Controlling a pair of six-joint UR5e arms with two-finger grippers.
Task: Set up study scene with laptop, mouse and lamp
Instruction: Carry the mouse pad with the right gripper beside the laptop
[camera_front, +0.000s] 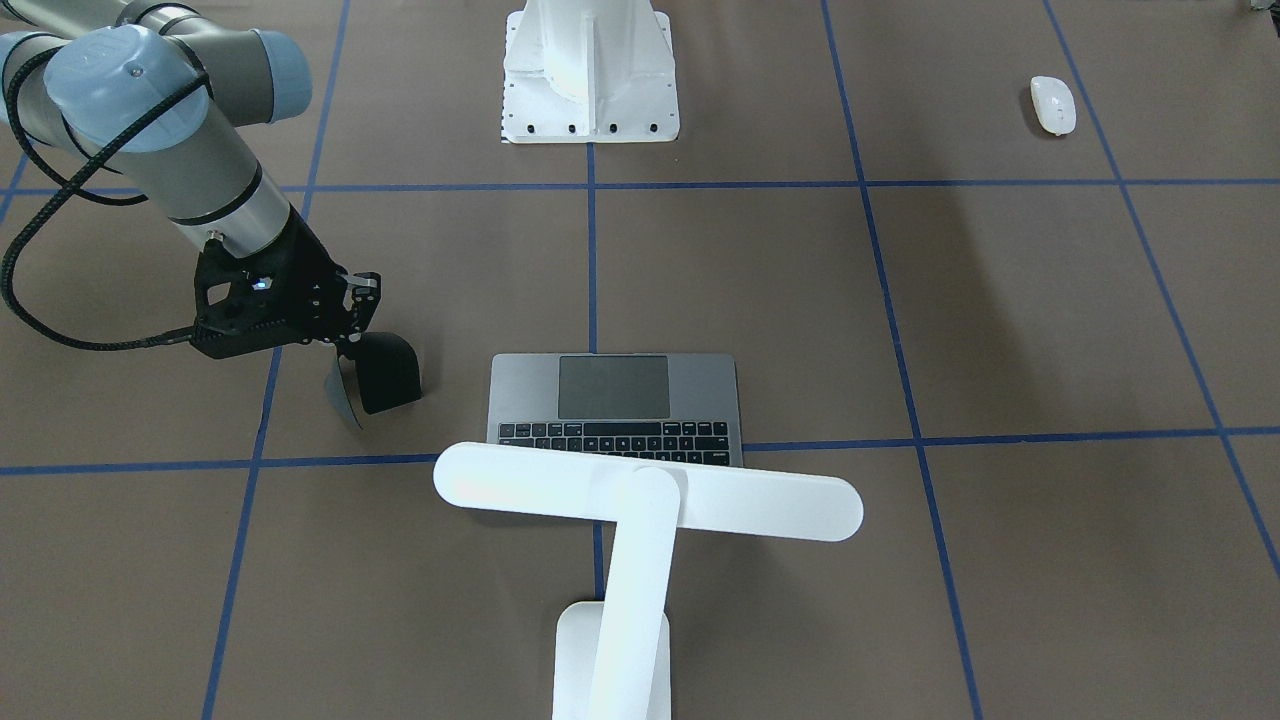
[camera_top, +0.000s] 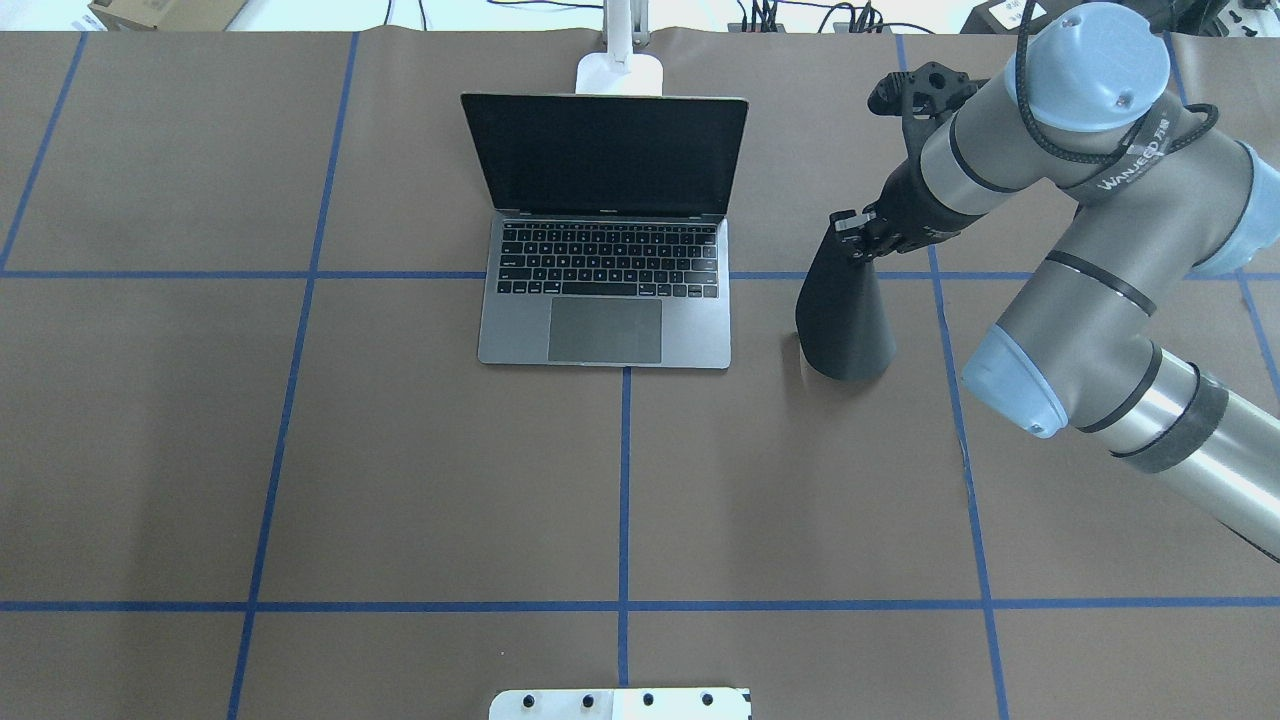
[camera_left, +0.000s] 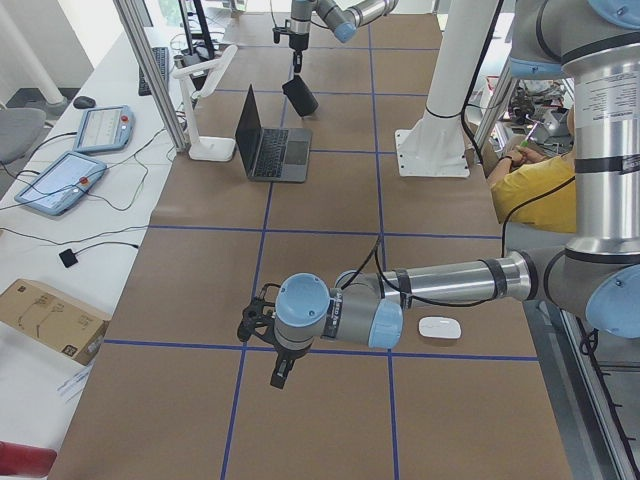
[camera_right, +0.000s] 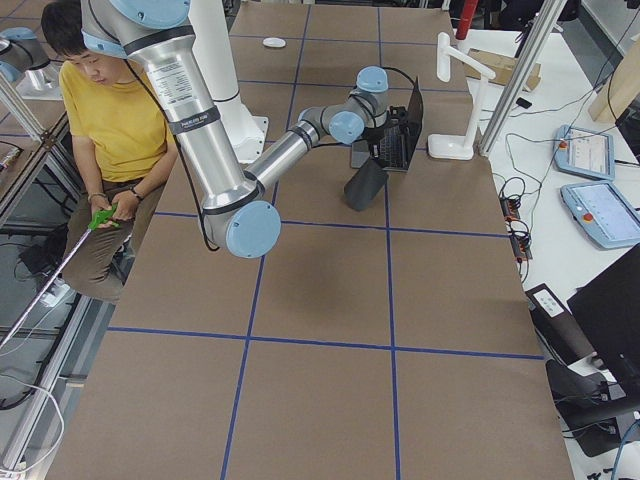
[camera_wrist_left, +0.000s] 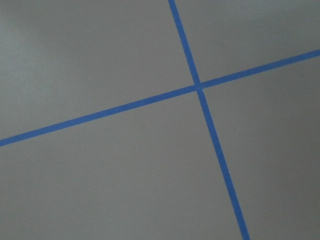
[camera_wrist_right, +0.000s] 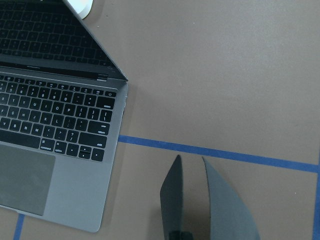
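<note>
The brown desk (camera_top: 400, 450) carries the open laptop (camera_top: 610, 290) at its middle, screen towards the lamp (camera_front: 640, 500) standing just behind it. Beside the laptop, on the robot's right, the black mouse pad (camera_top: 845, 320) hangs curled from the right claw (camera_top: 850, 235), which pinches its top edge. The mouse (camera_front: 1053, 104) lies well apart, on the robot's left. I cannot tell whether the left claw (camera_left: 280, 372) is wide or narrow.

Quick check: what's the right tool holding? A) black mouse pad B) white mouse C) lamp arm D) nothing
A: the right tool grips the top edge of the black mouse pad, which hangs curled beside the laptop; the mouse lies far off on the table.
</note>
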